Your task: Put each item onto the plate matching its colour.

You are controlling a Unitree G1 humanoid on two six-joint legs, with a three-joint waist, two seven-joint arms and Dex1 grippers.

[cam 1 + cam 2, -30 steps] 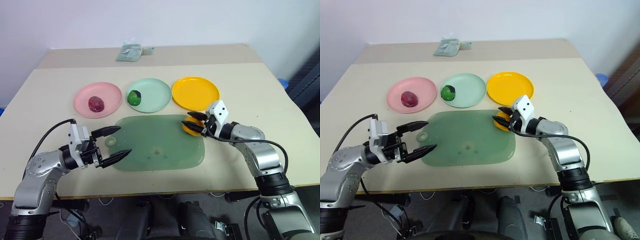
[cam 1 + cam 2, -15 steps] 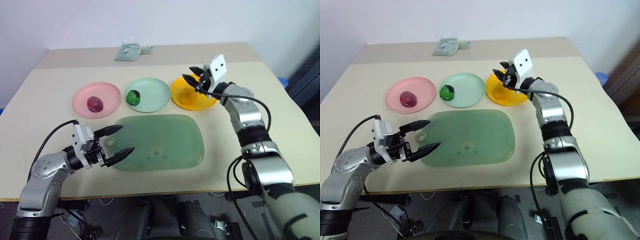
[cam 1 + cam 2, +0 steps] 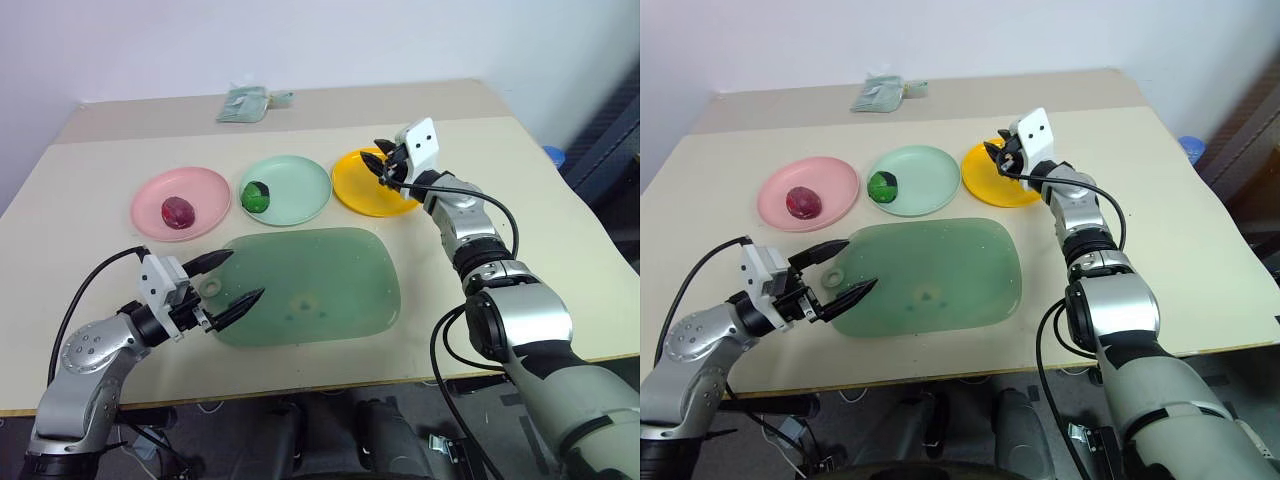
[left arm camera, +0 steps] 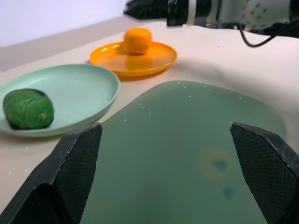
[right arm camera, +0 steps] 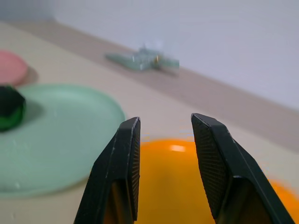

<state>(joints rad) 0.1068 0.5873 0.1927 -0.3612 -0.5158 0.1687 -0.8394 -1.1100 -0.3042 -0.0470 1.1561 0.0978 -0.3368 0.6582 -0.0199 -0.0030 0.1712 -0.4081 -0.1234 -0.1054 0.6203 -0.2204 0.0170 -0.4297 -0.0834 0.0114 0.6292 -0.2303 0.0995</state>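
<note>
Over the yellow-orange plate, left wrist view reveals the right pincer above the orange piece.

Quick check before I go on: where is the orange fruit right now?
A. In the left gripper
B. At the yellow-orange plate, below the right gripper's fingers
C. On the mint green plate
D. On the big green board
B. The orange fruit sits on the yellow-orange plate, with the right gripper above it; the left gripper hangs open over the green board.
</note>
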